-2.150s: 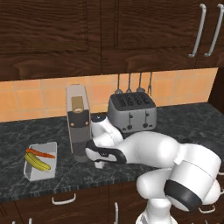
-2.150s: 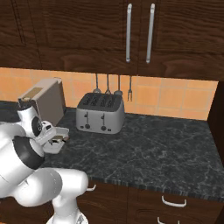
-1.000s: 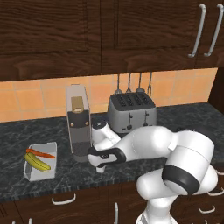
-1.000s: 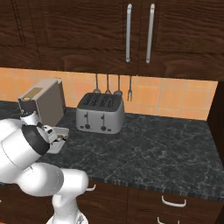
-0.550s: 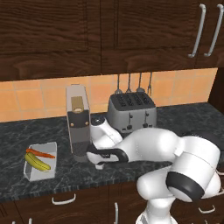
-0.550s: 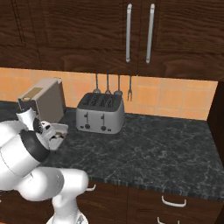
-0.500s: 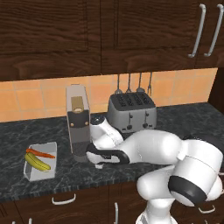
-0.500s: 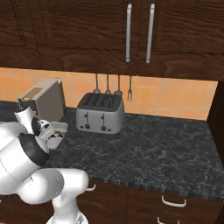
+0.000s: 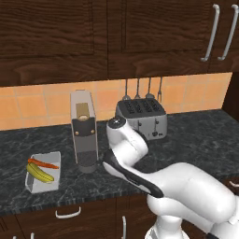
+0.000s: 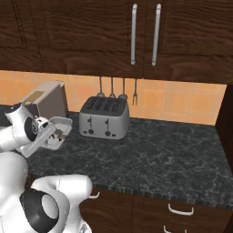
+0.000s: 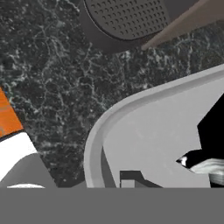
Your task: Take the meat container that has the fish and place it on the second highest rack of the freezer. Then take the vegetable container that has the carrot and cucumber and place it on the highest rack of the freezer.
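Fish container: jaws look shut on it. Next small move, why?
Probably a short, level lift. The jaws are shut on the rim of the container, the fish lies loose inside, and the coffee machine stands close by, so gain height before swinging away.

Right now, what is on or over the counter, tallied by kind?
Containers: 2, the vegetable container and the meat container, in the hand
Coffee machines: 1
Toasters: 1
Hanging utensils: 4
Total: 8
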Motion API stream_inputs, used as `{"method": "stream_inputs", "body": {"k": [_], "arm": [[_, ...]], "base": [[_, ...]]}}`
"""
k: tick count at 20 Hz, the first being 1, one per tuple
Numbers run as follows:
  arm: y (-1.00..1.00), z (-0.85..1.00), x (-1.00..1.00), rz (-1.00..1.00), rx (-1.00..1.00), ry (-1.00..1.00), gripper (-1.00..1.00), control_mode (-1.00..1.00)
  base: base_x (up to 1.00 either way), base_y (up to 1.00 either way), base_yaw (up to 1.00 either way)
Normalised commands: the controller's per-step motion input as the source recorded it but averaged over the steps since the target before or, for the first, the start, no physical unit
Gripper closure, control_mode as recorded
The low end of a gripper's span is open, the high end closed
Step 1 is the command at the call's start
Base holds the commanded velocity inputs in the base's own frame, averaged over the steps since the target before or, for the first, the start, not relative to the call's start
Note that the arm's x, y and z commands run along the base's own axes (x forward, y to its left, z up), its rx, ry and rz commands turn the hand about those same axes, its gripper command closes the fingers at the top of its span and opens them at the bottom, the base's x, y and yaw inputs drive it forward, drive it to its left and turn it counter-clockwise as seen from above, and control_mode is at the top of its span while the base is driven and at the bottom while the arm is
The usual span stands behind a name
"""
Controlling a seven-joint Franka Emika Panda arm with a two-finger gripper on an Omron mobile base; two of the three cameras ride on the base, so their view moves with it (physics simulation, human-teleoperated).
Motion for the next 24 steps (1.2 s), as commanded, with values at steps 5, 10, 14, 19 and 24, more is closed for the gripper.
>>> {"method": "stream_inputs", "body": {"k": [5, 10, 14, 19, 24], "arm": [[-0.91, 0.78, -0.45, 0.00, 0.03, 0.09, 1.00, -1.00], [-0.67, 0.53, -0.88, 0.09, 0.01, 0.04, 1.00, -1.00], [-0.67, 0.51, -0.69, 0.28, 0.00, 0.00, 1.00, -1.00], [-0.57, 0.36, -0.08, 0.21, -0.05, 0.00, 1.00, -1.00], [-0.25, -0.07, 0.00, 0.05, -0.01, 0.01, 1.00, -1.00]], "base": [[0.00, 0.00, 0.00], [0.00, 0.00, 0.00], [0.00, 0.00, 0.00], [0.00, 0.00, 0.00], [0.00, 0.00, 0.00]]}}
